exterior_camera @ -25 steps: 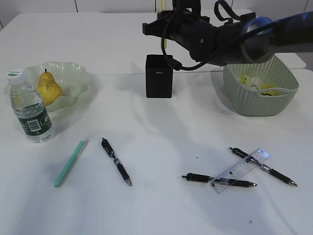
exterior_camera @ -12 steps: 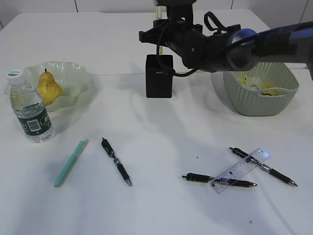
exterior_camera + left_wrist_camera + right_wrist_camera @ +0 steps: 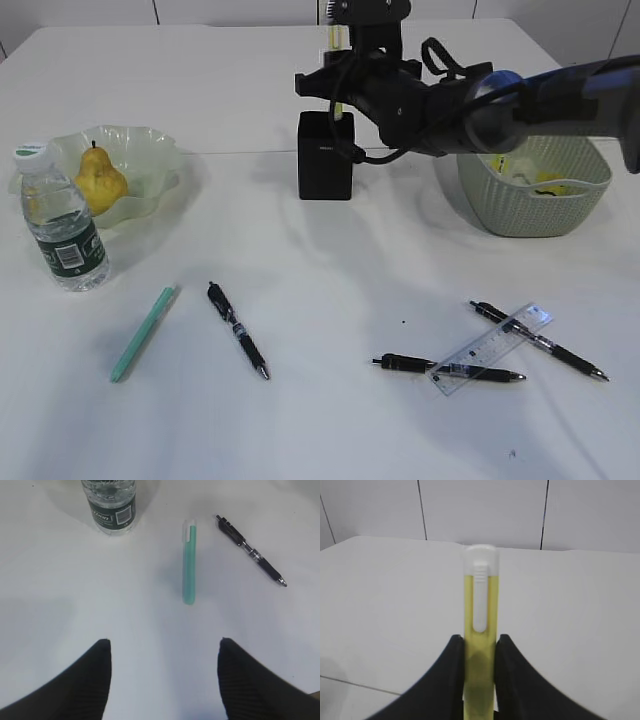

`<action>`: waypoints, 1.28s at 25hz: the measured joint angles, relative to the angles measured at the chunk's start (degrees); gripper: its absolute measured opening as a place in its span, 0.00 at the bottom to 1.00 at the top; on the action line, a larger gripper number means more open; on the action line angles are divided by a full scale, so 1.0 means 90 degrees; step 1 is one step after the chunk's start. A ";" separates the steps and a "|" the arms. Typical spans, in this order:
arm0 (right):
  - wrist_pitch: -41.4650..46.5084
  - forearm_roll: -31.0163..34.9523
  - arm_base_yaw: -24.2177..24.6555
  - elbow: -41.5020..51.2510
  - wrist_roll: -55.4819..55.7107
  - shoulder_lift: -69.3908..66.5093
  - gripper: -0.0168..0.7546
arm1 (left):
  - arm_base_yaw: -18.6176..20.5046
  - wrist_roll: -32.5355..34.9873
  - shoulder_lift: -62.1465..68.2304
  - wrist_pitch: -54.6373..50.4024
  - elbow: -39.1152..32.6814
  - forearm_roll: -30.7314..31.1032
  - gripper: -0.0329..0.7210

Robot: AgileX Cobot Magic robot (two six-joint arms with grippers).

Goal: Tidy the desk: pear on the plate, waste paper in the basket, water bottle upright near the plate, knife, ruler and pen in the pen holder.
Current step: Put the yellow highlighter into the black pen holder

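- We're at the pen holder step: right pincer (image 3: 479,655) is clamped on a yellow knife (image 3: 479,630) with a white slider, held upright just above the pen holder (image 3: 325,155).
- Next move, as we judge it: lower straight into the holder's mouth, then release; alignment matters, the opening is narrow.
- Left pincer (image 3: 162,665) hangs wide and empty over the tabletop (image 3: 75,605), well in front of the holder, near a green knife (image 3: 189,562).
- Left of the holder: pear (image 3: 100,180) on the plate (image 3: 150,150), water bottle (image 3: 62,225) upright beside it.
- Basket (image 3: 535,185) right of the holder, paper inside.
- Ruler (image 3: 492,348) and three black pens lie in front, untouched; nothing blocks the drop.
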State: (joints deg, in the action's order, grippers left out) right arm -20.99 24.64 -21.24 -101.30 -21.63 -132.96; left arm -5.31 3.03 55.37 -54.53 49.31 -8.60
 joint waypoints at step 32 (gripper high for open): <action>0.0991 0.0000 0.0037 -0.0867 0.0000 -0.0595 0.24 | 0.0000 0.0000 0.0000 0.0027 0.0000 -0.0017 0.66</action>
State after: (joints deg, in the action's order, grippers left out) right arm -12.08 24.64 -20.91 -109.11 -21.63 -138.31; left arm -5.31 3.03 55.37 -54.29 49.31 -8.75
